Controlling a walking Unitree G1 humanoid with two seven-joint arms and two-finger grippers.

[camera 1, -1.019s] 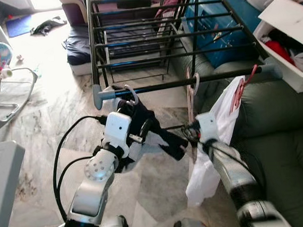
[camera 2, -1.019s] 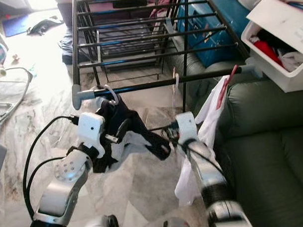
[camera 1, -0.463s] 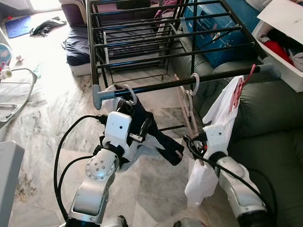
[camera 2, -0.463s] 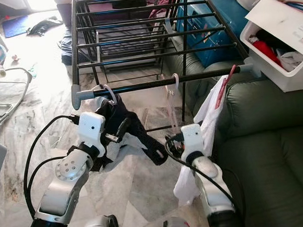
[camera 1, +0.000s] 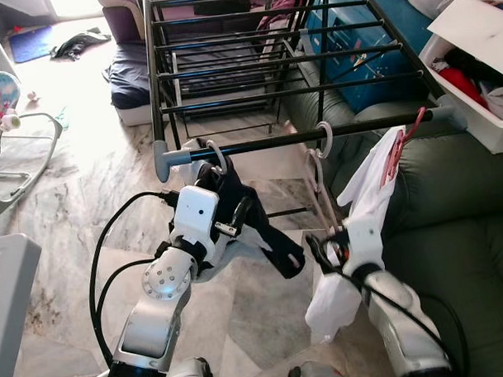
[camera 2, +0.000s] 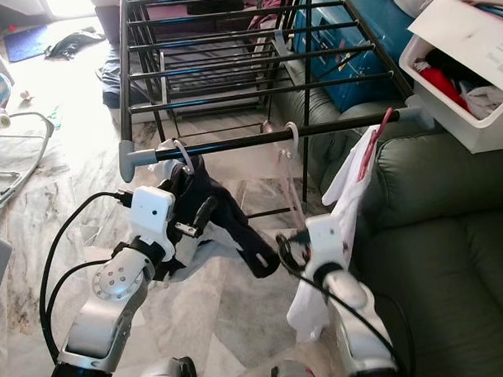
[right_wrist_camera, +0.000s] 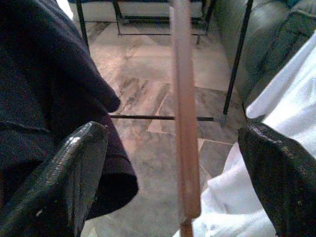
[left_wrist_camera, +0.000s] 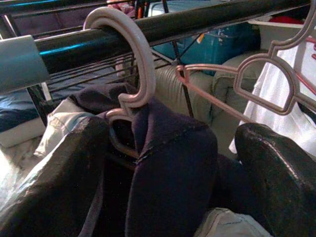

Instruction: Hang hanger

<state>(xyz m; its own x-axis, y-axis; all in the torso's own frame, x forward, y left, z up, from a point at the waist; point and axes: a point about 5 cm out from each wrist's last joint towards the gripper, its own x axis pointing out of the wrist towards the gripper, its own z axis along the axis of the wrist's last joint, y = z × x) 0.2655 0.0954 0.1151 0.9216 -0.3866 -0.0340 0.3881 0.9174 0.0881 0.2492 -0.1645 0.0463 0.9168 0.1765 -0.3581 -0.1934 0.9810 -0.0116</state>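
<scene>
Since a second ago, the right gripper (right_wrist_camera: 173, 148) has drawn back from the pink hanger (camera 1: 317, 174), fingers apart, the hanger's bar between them untouched. That empty hanger now hangs by its hook on the rack's front rail (camera 1: 316, 138). At nine o'clock from it, the left gripper (left_wrist_camera: 163, 163) stays spread around a dark garment (camera 1: 252, 217) on a white hanger (left_wrist_camera: 133, 59).
</scene>
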